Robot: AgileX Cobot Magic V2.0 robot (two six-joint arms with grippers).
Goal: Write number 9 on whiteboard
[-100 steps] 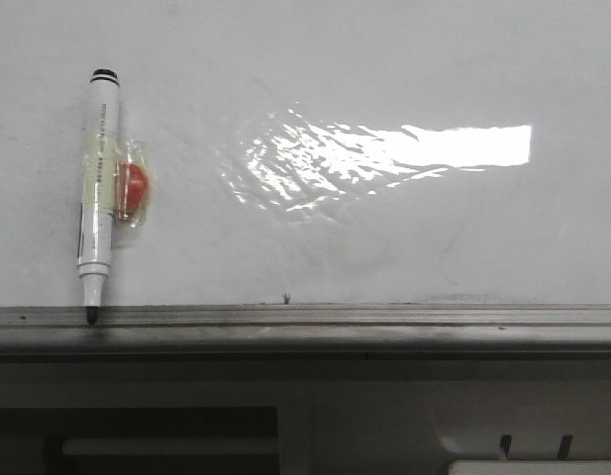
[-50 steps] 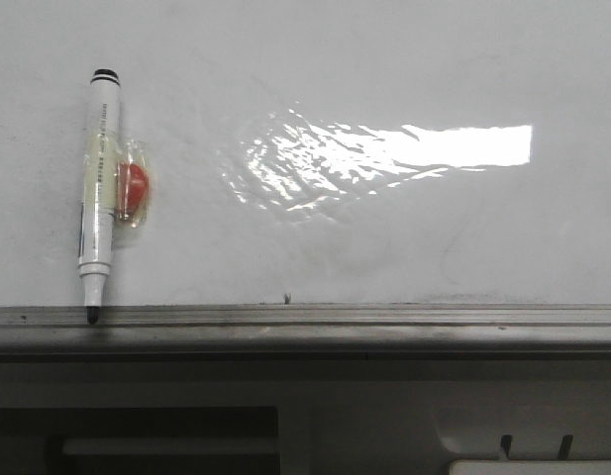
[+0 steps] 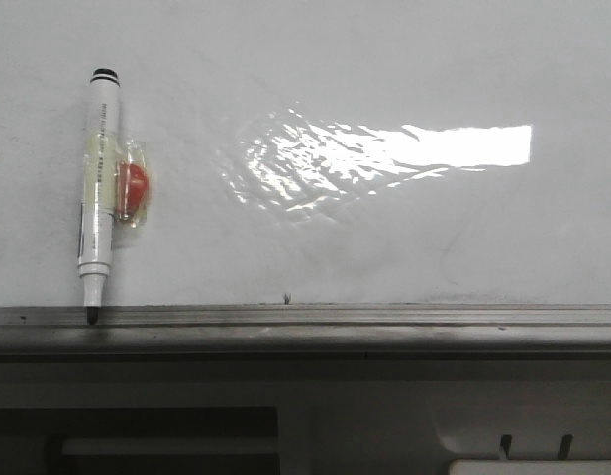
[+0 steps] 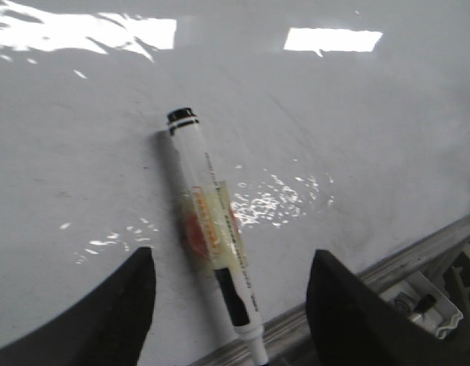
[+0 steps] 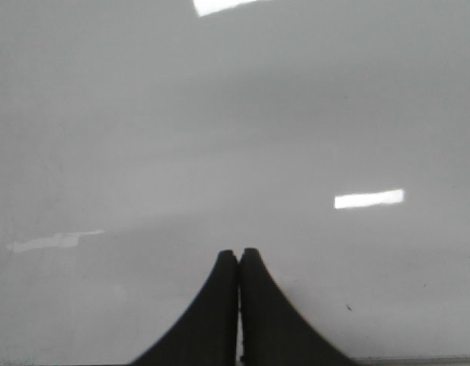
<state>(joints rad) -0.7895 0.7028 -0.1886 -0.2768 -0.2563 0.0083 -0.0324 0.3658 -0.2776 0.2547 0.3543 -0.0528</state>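
Against whiteboard (image 3: 384,228), taped marker (image 3: 97,188)

The white marker pen with a black cap end (image 3: 97,188) stands upright at the left of the large glossy whiteboard (image 3: 384,237), tip down on the grey metal tray edge (image 3: 335,319). A small red piece under clear tape (image 3: 133,188) touches the pen's right side.

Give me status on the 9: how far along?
Done: nothing; the whiteboard shows no figure. In hand: the left tool is open, fingers either side of the marker, not gripping; that marker sits uncapped, tip down on the tray edge. The right tool is shut and empty. Left: grasp the marker, write the 9.
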